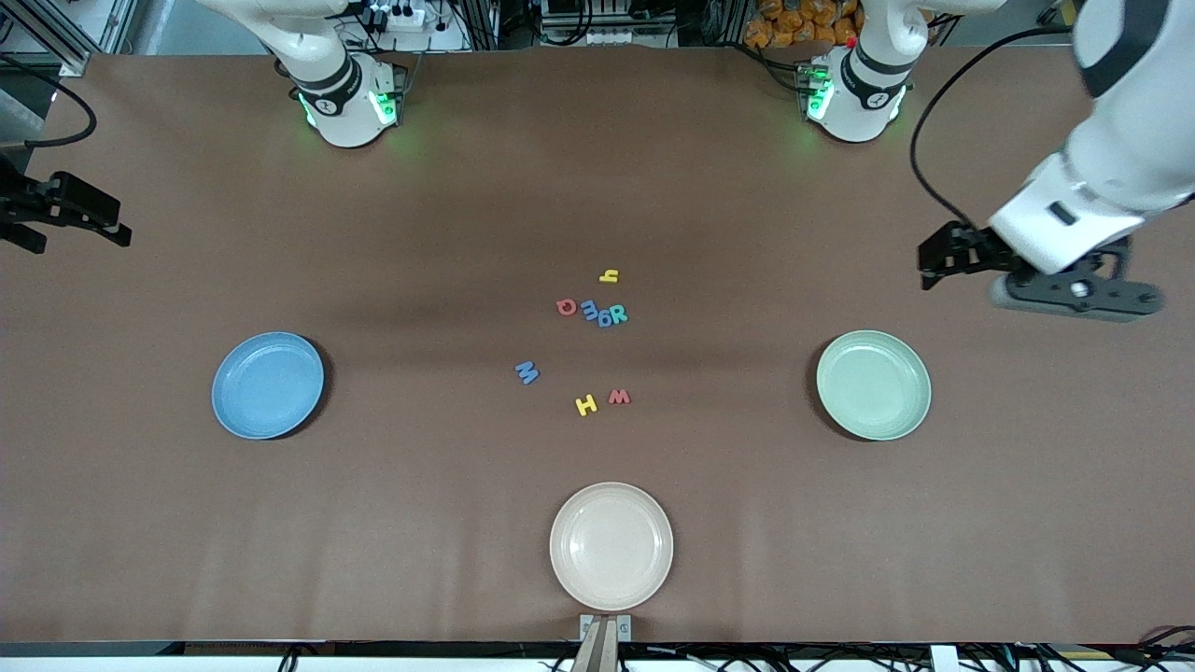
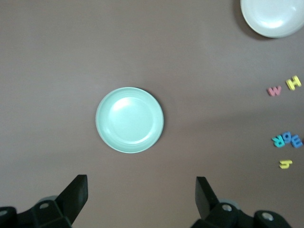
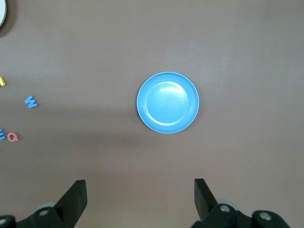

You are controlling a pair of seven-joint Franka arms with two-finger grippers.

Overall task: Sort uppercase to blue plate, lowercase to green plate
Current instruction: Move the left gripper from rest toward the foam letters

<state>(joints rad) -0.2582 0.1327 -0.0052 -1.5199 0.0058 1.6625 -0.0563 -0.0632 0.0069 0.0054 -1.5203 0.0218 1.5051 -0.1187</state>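
Observation:
The blue plate (image 1: 268, 385) (image 3: 168, 102) lies toward the right arm's end, the green plate (image 1: 874, 384) (image 2: 129, 119) toward the left arm's end. Between them lie the uppercase letters: red Q (image 1: 566, 306), teal R (image 1: 618, 315), blue M (image 1: 527, 372) and yellow H (image 1: 585, 404). The lowercase letters are yellow y (image 1: 609, 275), blue m (image 1: 589, 309), blue g (image 1: 604, 317) and red w (image 1: 619, 397). The m, g and R touch in a row. My left gripper (image 1: 934, 261) (image 2: 141, 183) hangs open and empty beside the green plate. My right gripper (image 1: 75, 233) (image 3: 140, 185) hangs open and empty at the table's edge.
A cream-beige plate (image 1: 611, 545) sits near the table's front edge, nearer the front camera than the letters. Both arm bases (image 1: 350, 98) stand along the back edge. Bare brown tabletop (image 1: 420, 233) surrounds the plates.

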